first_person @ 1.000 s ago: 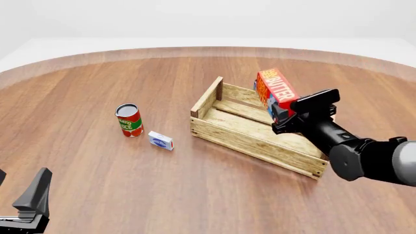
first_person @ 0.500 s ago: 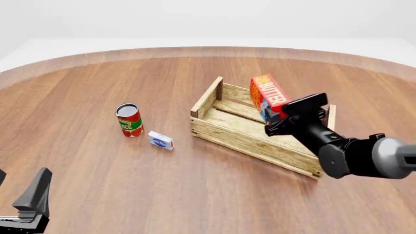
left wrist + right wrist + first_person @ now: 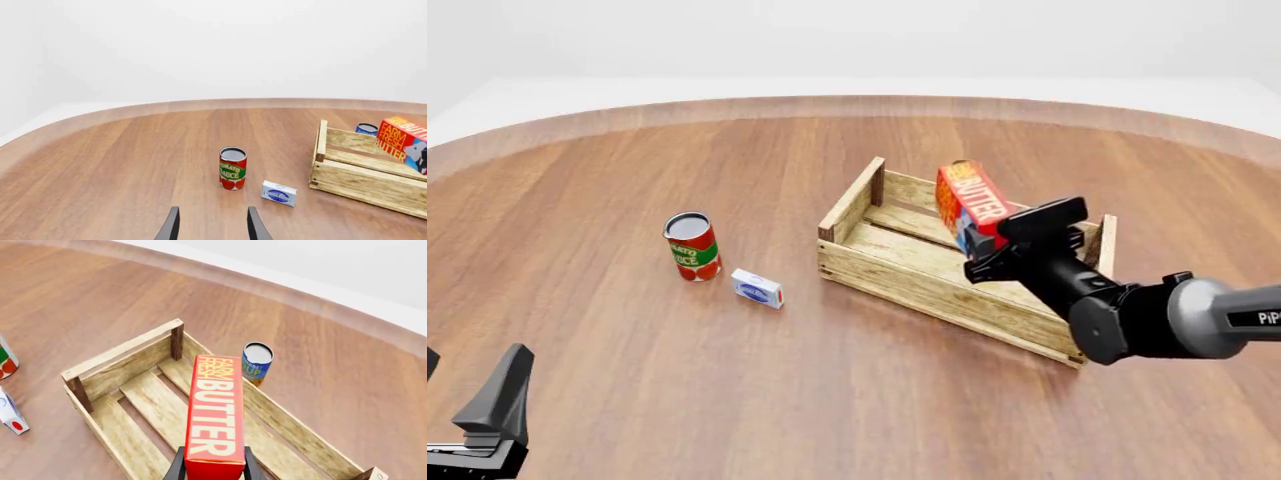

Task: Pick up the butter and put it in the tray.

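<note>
Butter (image 3: 972,205) clamped in right gripper (image 3: 1004,243), tilted above tray (image 3: 934,285), left gripper (image 3: 211,227) parted, holding nothing, low over counter (image 3: 694,370)

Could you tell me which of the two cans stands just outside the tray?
The blue-labelled can, standing right behind the tray's far wall; the red tomato sauce can stands well off to its left.

A bare simulated test scene: a rectangular wooden table (image 3: 694,380) under blank white surroundings, grocery props left of the right gripper (image 3: 1014,245).
</note>
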